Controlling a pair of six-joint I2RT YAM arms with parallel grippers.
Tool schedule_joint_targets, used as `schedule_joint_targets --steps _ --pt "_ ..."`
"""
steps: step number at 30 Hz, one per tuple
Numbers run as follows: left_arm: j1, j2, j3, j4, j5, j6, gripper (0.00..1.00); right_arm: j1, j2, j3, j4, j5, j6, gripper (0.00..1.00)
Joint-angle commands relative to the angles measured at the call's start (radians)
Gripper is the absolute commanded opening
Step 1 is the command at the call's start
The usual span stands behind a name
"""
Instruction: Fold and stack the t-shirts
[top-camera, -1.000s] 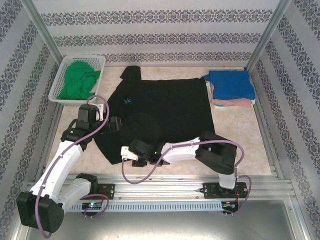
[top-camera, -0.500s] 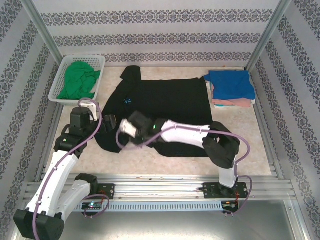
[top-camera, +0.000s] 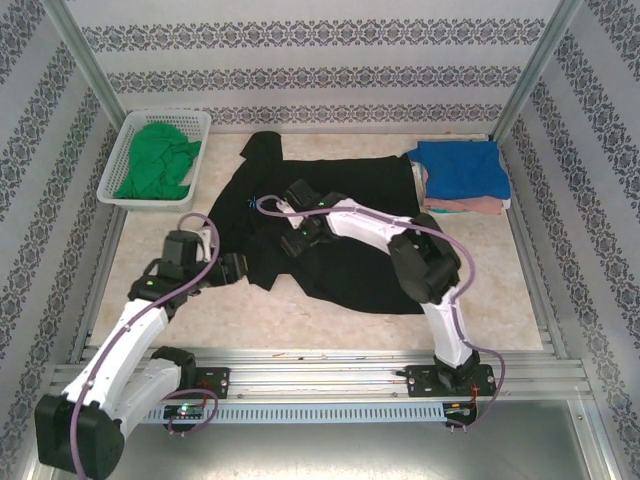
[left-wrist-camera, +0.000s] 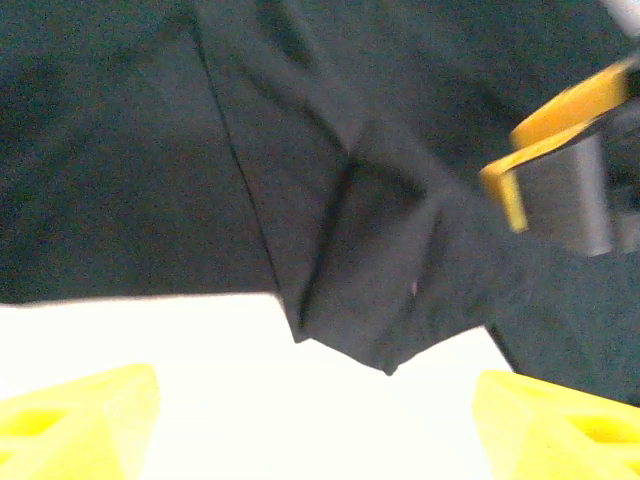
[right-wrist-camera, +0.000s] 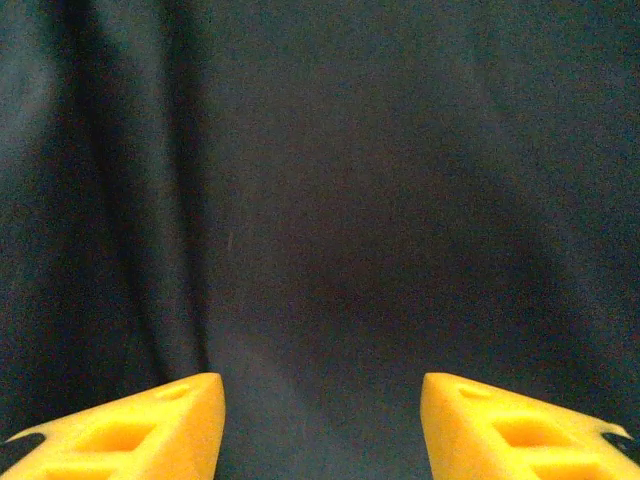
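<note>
White lattice basket (top-camera: 166, 114), far left corner of the tabletop (top-camera: 480, 290), holds the green t-shirt (top-camera: 158, 160). Black t-shirt (top-camera: 350, 275) lies mid-tabletop, partly hidden by the right arm (top-camera: 370, 225). Left claw (left-wrist-camera: 315, 420) and right claw (right-wrist-camera: 320, 420) gape wide, empty.

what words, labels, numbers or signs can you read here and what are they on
None can be read. The black t-shirt shows plain cloth in both wrist views, the white basket bears no visible label, and the wallpaper carries only a repeating ornament, no letters.
</note>
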Motion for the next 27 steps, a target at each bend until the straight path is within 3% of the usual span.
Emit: schedule_joint_targets --steps 1,8,10,12,14,17,21,27 --pt "-0.086 0.103 -0.032 0.193 0.053 -0.07 0.79 0.006 -0.217 -0.137 0.084 0.075 0.047 0.56" --pt "-0.144 0.477 0.051 0.399 0.056 -0.037 0.77 -0.075 -0.523 -0.528 0.137 0.158 0.181 0.58" --pt "-0.147 0.579 0.084 0.42 0.107 -0.032 0.66 -0.104 -0.602 -0.622 0.143 0.172 0.202 0.58" --pt "-0.148 0.629 0.119 0.382 0.129 -0.022 0.42 -0.147 -0.679 -0.694 0.127 0.19 0.224 0.58" --pt "-0.149 0.578 0.128 0.313 0.116 -0.021 0.19 -0.187 -0.747 -0.747 0.11 0.19 0.238 0.59" --pt "-0.161 0.385 0.15 0.131 0.049 -0.006 0.03 -0.245 -0.837 -0.802 0.088 0.206 0.252 0.59" --pt "-0.216 0.161 0.225 -0.138 -0.061 -0.007 0.0 -0.322 -0.913 -0.829 0.048 0.214 0.265 0.59" --pt "-0.349 0.101 0.306 -0.461 -0.141 -0.109 0.0 -0.356 -0.954 -0.83 0.007 0.228 0.287 0.59"
